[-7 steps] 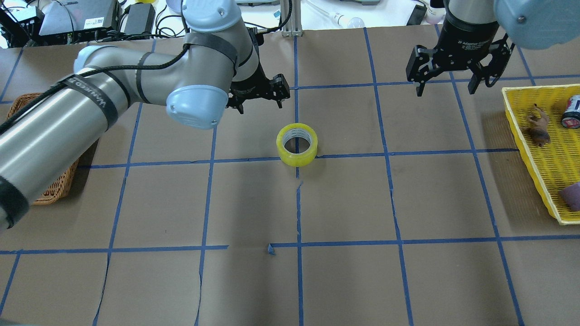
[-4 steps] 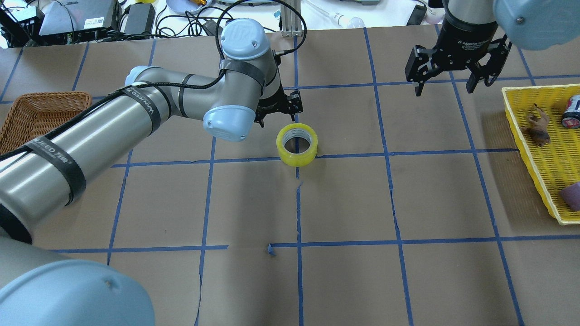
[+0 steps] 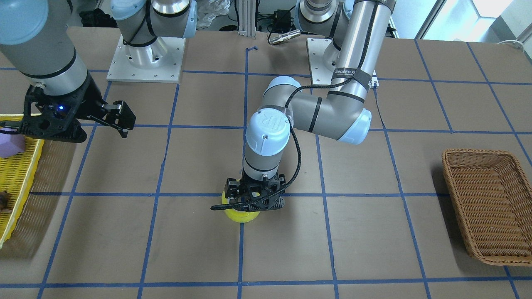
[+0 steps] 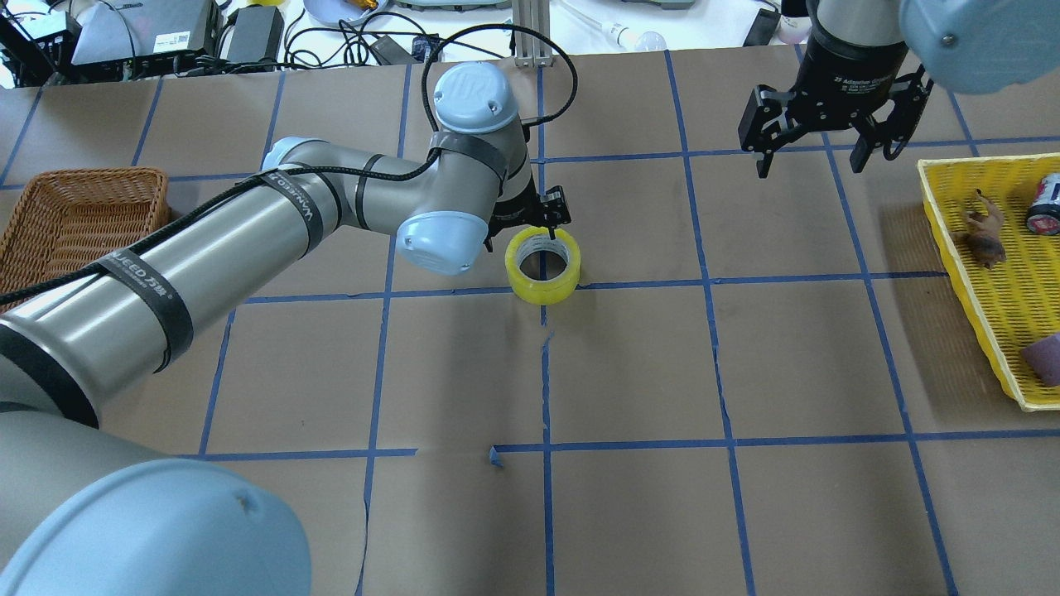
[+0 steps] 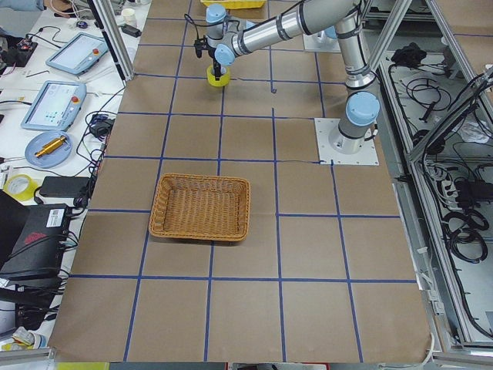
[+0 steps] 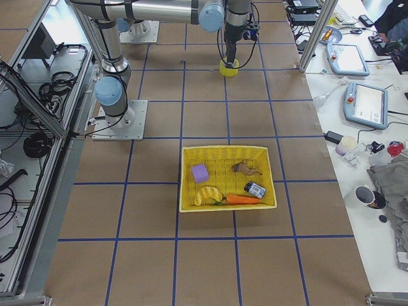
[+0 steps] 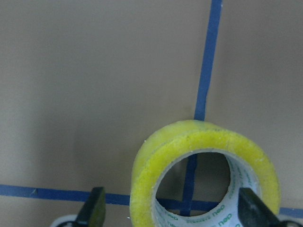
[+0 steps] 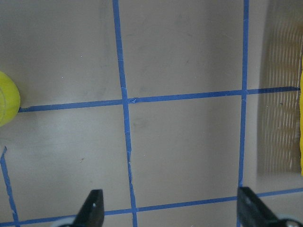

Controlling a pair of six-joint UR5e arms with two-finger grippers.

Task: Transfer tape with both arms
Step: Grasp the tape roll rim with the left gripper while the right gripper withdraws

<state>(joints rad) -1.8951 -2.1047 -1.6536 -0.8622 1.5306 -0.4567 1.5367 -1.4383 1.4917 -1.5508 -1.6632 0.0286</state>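
Observation:
The yellow tape [image 4: 542, 283] lies flat on the brown table at a crossing of blue lines, whitish core up. It also shows in the front view [image 3: 241, 216] and the left wrist view [image 7: 142, 179]. My left gripper [image 4: 530, 223] is open and hangs low over the roll's far rim. In the left wrist view [image 7: 173, 210] one finger stands outside the roll's left side and the other over its right rim. I cannot tell whether they touch it. My right gripper [image 4: 816, 153] is open and empty, high at the far right, well away from the tape.
A wicker basket [image 4: 79, 215] stands at the left edge. A yellow tray [image 4: 952, 248] at the right edge holds a toy animal, a can and a purple block. Cables and devices crowd the far table edge.
My left arm has swung right and down, bringing its open gripper from beyond the tape's far left to over the roll. The tape and the right arm have not moved.

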